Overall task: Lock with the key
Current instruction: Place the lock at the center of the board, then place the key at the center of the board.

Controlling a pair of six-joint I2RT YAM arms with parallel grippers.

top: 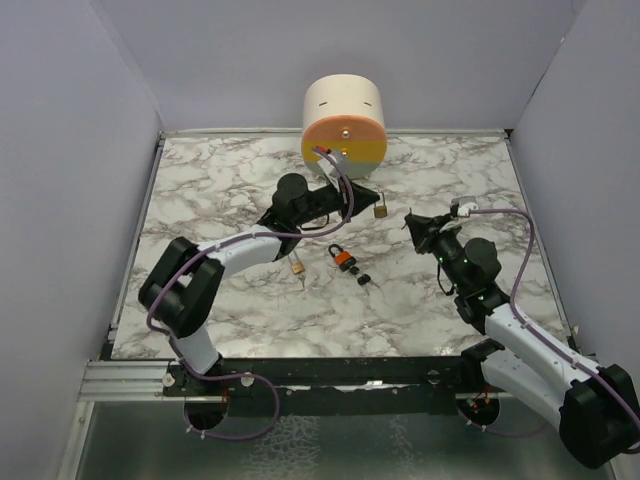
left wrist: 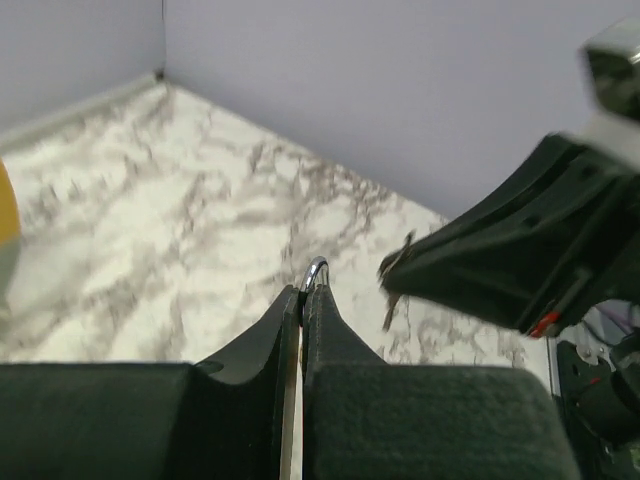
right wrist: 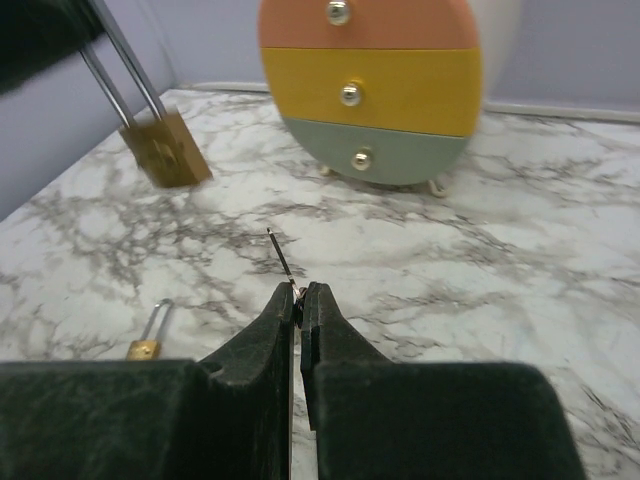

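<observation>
The key bunch (top: 363,279) lies on the surface (top: 220,180) just beside an orange padlock (top: 342,258). Farther back, the right gripper (right wrist: 298,290) is closed on a thin metal blade (right wrist: 283,258). The left gripper (left wrist: 302,295) pinches a brass padlock (right wrist: 165,148) by its shackle. Behind them, the round chest (right wrist: 370,80) has all three drawers closed, contents hidden.

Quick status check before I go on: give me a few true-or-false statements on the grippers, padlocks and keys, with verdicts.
1. The left gripper is shut on the shackle of a brass padlock. True.
2. The right gripper is open and empty. False: it is shut on a thin silvery blade.
3. The black-headed key bunch lies on the table beside the orange padlock. True.
4. The blade is already inside the held padlock. False: they are apart.
</observation>
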